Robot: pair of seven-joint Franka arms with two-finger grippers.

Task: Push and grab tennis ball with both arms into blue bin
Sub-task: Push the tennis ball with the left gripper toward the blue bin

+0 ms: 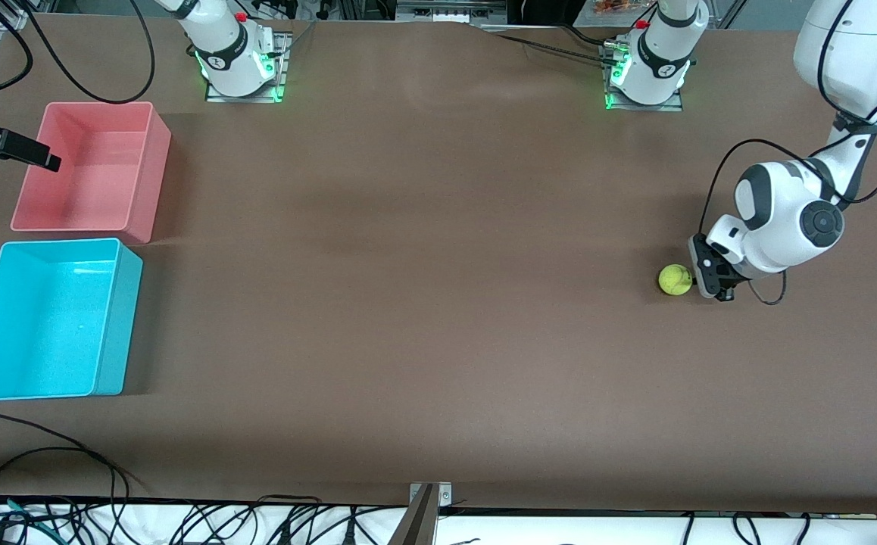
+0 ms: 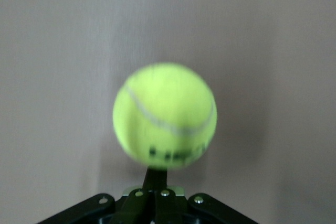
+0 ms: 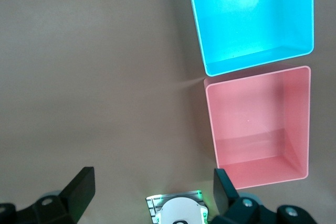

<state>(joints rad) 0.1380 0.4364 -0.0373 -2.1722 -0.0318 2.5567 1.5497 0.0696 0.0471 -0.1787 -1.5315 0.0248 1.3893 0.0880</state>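
Bright cyan-blue rectangular plastic bin (image 1: 52, 318) sits empty on the brown counter (image 1: 438, 303), well apart from the fuzzy yellow-green tennis ball (image 1: 675, 279), so the left gripper (image 1: 711, 284), fingers pressed together, sits low against the ball apparently to push it binward, while the right gripper (image 1: 51, 160) waits spread apart above the pink plastic bin (image 1: 143, 182) beside the blue bin.

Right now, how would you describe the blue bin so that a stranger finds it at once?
Look at the brown table, at the right arm's end, where two open plastic bins stand side by side. The blue bin is the one nearer to the front camera. Its bright cyan colour sets it apart from the pink bin beside it, and both look empty.
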